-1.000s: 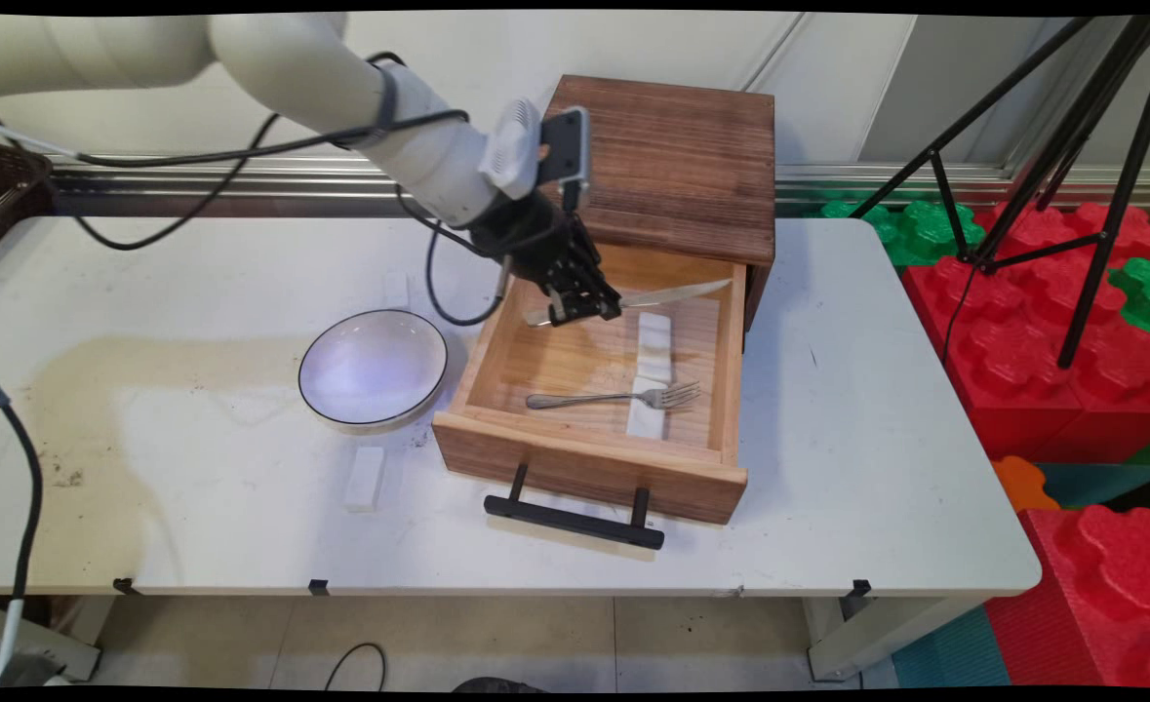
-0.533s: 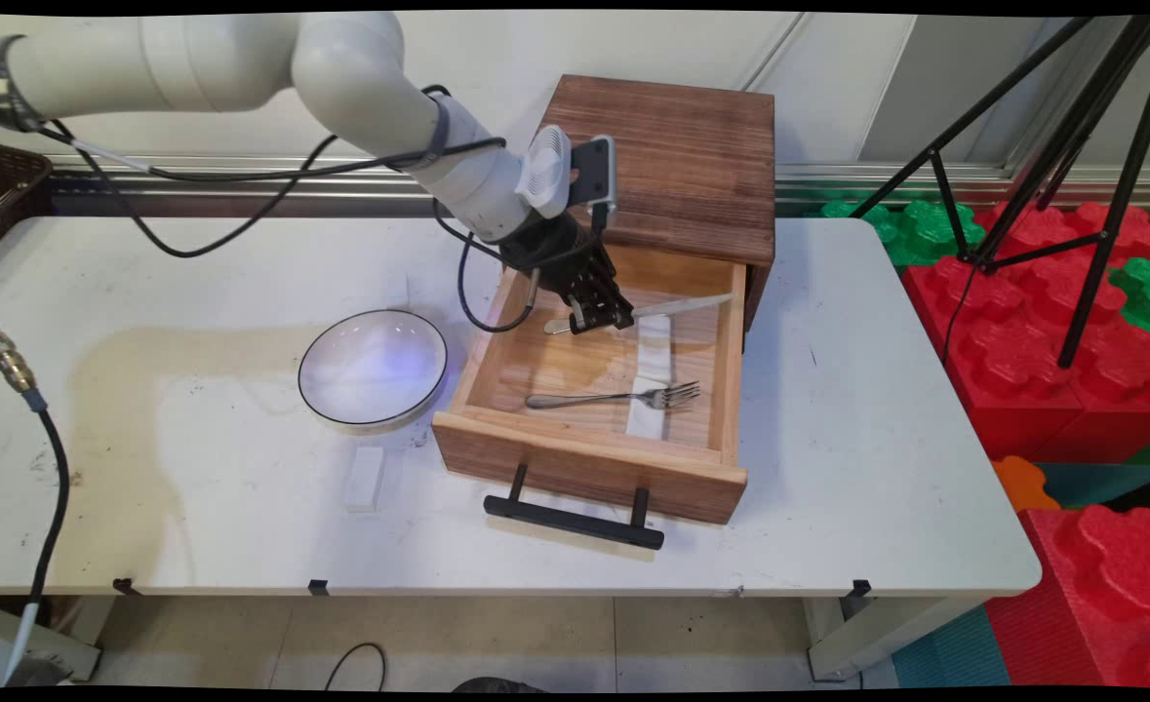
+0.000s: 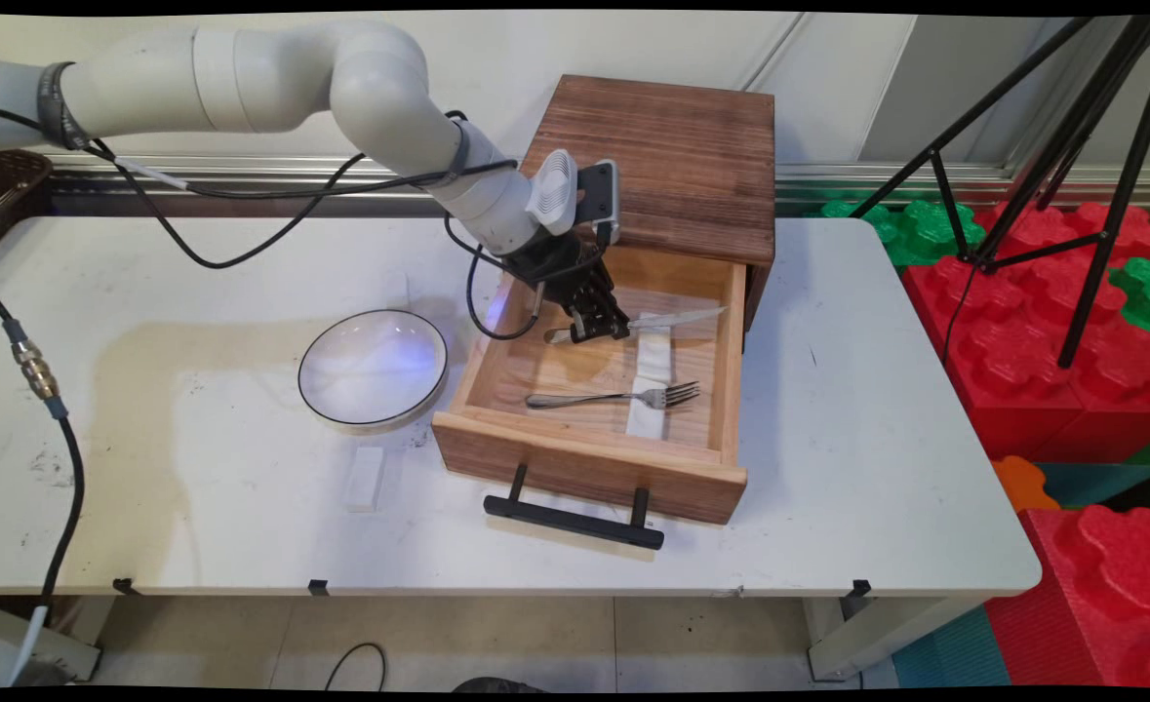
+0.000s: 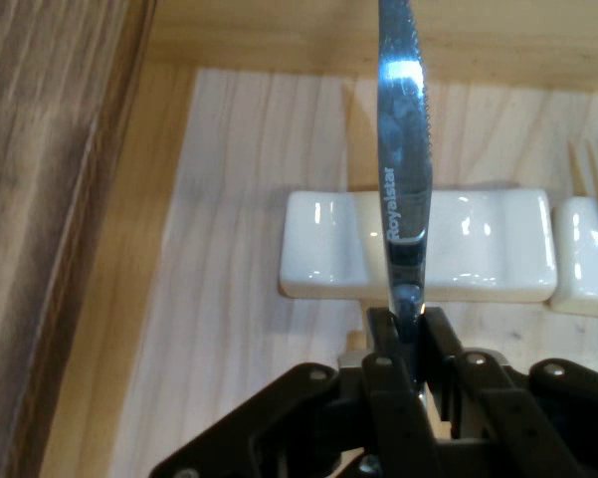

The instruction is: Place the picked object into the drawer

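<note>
The white table (image 3: 194, 507) carries a dark wooden cabinet (image 3: 672, 161) at its far edge, with bare tabletop to the cabinet's right and along the near edge. The cabinet's drawer (image 3: 589, 468) stands pulled out toward the near side, its black handle (image 3: 575, 517) past the front wall. Left of the drawer, close to its side wall, sits a bowl (image 3: 373, 369), and nearer the table's front edge a small white block (image 3: 365, 478) lies apart. Inside the drawer, the gripper (image 3: 598, 327) is clamped tight on the handle of a knife (image 4: 403, 149), whose blade reaches over a white rest (image 4: 328, 244) toward the right wall. A fork (image 3: 614, 397) lies near the front wall, tines on a second rest (image 3: 645, 417).
</note>
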You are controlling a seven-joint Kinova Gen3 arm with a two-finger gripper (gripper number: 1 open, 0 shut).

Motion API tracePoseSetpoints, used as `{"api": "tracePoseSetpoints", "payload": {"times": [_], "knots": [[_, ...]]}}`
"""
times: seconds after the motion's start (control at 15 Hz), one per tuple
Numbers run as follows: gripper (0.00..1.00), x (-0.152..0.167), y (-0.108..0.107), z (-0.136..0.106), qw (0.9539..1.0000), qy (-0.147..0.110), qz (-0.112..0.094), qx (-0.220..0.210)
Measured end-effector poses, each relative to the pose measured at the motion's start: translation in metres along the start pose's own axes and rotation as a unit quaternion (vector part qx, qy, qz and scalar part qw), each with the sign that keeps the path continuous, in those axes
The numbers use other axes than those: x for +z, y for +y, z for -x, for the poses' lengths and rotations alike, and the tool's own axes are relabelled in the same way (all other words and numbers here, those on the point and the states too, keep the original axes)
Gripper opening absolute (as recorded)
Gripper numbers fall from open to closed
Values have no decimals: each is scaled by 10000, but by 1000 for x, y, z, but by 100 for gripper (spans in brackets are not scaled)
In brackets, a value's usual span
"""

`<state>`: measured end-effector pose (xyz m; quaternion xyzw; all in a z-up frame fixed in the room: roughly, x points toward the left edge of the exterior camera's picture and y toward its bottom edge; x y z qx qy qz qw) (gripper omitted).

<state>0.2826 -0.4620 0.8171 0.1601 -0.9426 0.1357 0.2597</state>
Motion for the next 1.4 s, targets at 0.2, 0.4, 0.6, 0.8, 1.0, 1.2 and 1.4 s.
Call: {"api": "tracePoseSetpoints", "payload": {"times": [0.2, 0.4, 0.6, 0.8, 1.0, 1.2, 1.4], "knots": [[0, 7, -4, 5, 10000, -32, 12, -44], [0, 11, -6, 8, 10000, -41, 20, -77], [0, 13, -7, 9, 9999, -39, 27, -95], [0, 12, -7, 8, 9999, -18, -1, -102], [100, 7, -7, 5, 9999, 22, -28, -115], [100, 2, -7, 3, 9999, 39, -61, -111], [100, -9, -5, 1, 9999, 66, -116, -94]]}}
